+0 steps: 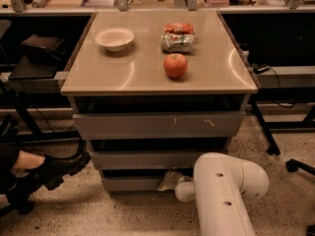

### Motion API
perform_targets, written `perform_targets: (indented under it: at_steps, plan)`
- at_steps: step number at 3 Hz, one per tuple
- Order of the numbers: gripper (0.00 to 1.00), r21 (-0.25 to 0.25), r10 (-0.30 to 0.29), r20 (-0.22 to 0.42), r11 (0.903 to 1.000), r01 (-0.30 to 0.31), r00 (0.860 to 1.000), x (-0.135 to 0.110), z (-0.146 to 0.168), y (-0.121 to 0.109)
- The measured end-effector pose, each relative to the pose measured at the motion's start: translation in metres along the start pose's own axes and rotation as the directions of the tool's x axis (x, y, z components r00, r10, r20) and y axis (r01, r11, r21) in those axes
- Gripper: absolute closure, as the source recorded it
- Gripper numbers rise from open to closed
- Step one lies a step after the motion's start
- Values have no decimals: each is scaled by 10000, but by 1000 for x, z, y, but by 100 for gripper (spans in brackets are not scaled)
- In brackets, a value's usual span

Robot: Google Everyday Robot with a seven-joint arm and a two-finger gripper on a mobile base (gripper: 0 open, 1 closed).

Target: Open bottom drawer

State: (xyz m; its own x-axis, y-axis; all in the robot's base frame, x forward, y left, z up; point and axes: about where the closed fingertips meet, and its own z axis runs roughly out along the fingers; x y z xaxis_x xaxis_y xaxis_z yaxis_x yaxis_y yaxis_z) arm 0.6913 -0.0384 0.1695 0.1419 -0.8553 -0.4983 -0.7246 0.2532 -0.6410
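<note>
Tool [170, 180] at bottom drawer [129, 184], partly behind white arm [222, 196].

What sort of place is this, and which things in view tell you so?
Probably a robotics lab or workshop: a white robot arm reaches low with its gripper at the bottom drawer of a drawer cabinet, workbenches with tools run behind, and the floor is hard and speckled.
</note>
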Motion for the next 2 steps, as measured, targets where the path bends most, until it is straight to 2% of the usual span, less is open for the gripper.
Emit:
perform_targets:
  at_steps: [1, 2]
  plan:
    - [0, 8, -52, 28, 10000, 52, 10000, -3, 3, -1]
    - [19, 7, -52, 28, 10000, 52, 10000, -3, 3, -1]
